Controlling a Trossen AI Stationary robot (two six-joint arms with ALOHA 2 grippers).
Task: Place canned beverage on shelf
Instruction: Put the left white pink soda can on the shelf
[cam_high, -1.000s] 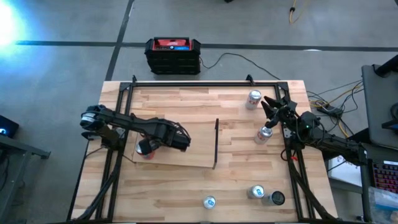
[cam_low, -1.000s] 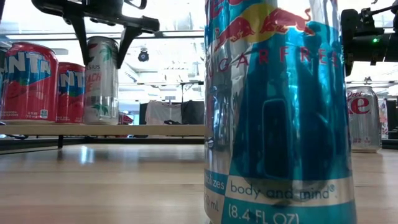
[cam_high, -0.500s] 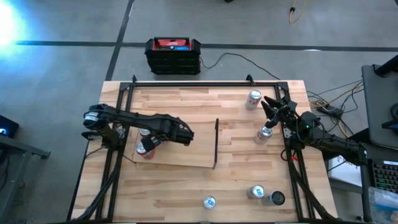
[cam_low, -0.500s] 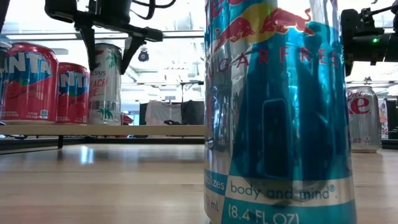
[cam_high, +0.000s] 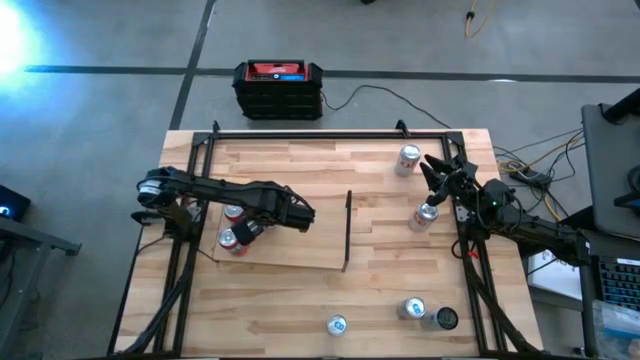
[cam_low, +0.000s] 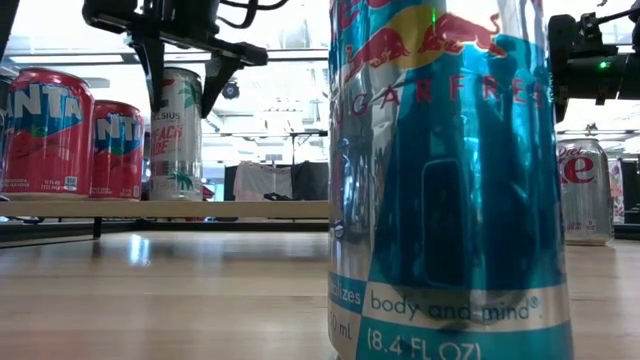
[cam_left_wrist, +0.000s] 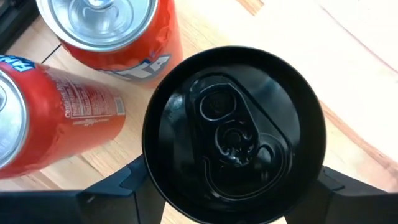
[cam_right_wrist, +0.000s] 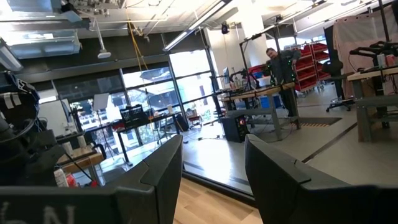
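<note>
My left gripper (cam_high: 298, 214) is over the shelf (cam_high: 300, 252), a pale board with a black upright bar (cam_high: 348, 230). It is shut on a tall slim white can (cam_low: 178, 140) with a black top (cam_left_wrist: 233, 134). The arm hides the can in the high view. Two red cans (cam_high: 232, 213) (cam_high: 228, 240) stand on the shelf's left part, close beside the slim can. My right gripper (cam_high: 437, 175) is open and empty at the table's right edge, raised, its fingers (cam_right_wrist: 168, 168) pointing into the room. My left gripper pinches the slim can's upper wall (cam_low: 165, 90), just under the rim, between its two fingers (cam_low: 150, 70). The fingers come from above, pointing down, one on each side of the top (cam_left_wrist: 152, 168). The can stands upright, its base at the shelf's surface; whether it rests there, I cannot tell.
Loose cans stand on the table: one at the far right (cam_high: 407, 158), one under the right arm (cam_high: 425, 215), two at the near right (cam_high: 412, 308) (cam_high: 443, 318), and a blue one at the near edge (cam_high: 337, 325), which fills the low view (cam_low: 450, 180).
My left gripper has gone toward the table's right and a little toward its far edge, still shut on the slim can. The can has moved with it along the shelf, away from the red cans, and has stayed upright.
</note>
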